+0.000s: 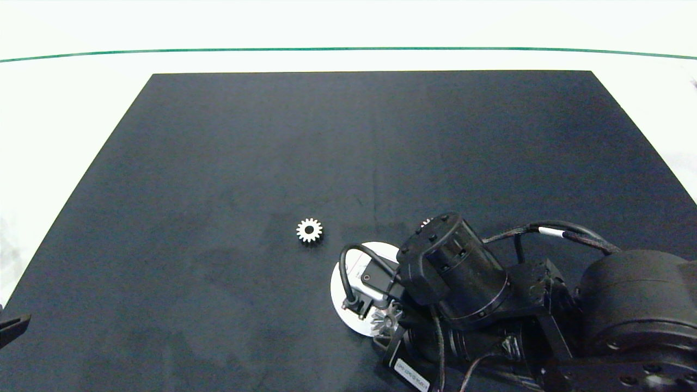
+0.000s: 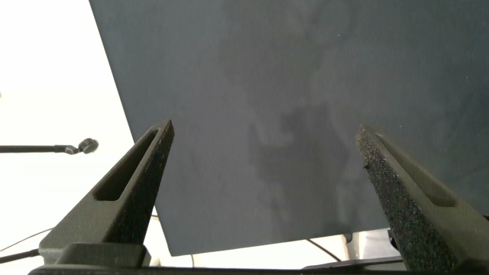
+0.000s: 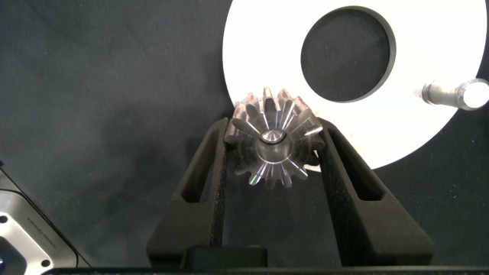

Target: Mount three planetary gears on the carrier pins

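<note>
Over white disc, right gripper holds gear on pin; two gears wait on desk; left gripper wide, idle.

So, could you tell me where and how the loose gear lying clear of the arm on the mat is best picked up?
That loose gear lies flat on the black mat, hole up, nothing beside it. Probably come straight down and pinch opposite sides of its toothed rim; the open left gripper is free.
</note>
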Available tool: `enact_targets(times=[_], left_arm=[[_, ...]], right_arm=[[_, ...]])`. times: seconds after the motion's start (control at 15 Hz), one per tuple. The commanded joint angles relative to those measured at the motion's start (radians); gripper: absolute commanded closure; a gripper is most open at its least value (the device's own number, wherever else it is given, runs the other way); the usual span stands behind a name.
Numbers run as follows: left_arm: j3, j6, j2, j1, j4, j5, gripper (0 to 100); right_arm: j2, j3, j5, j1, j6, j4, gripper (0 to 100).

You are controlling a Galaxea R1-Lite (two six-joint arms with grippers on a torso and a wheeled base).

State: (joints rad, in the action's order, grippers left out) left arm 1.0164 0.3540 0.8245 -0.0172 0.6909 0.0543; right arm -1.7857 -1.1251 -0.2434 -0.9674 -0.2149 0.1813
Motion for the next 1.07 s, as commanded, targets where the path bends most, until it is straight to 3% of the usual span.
enact_targets(times=[0.07,0.2,0.27,0.73,0.87,1.07], left_arm=[[0.001,0.002,0.001,0.0,0.004,0.001,0],[0.001,0.002,-0.001,0.0,0.004,0.001,0],[0.001,0.002,-0.001,0.0,0.004,0.001,0],[0.001,0.002,-0.001,0.0,0.003,0.001,0],[0.022,-0.003,-0.025,-0.006,0.006,-0.002,0],[0.025,-0.067,-0.025,-0.023,0.001,-0.001,0]], right_arm=[[0.0,0.004,-0.004,0.0,-0.003,0.001,78],[0.0,0.002,-0.013,0.0,-0.004,0.001,78],[0.0,0.002,-0.017,0.0,-0.006,0.001,0],[0.016,0.01,-0.017,0.001,0.002,0.001,0],[0.105,0.027,-0.019,0.001,0.0,0.003,0],[0.189,0.038,-0.017,0.004,0.005,0.023,0]])
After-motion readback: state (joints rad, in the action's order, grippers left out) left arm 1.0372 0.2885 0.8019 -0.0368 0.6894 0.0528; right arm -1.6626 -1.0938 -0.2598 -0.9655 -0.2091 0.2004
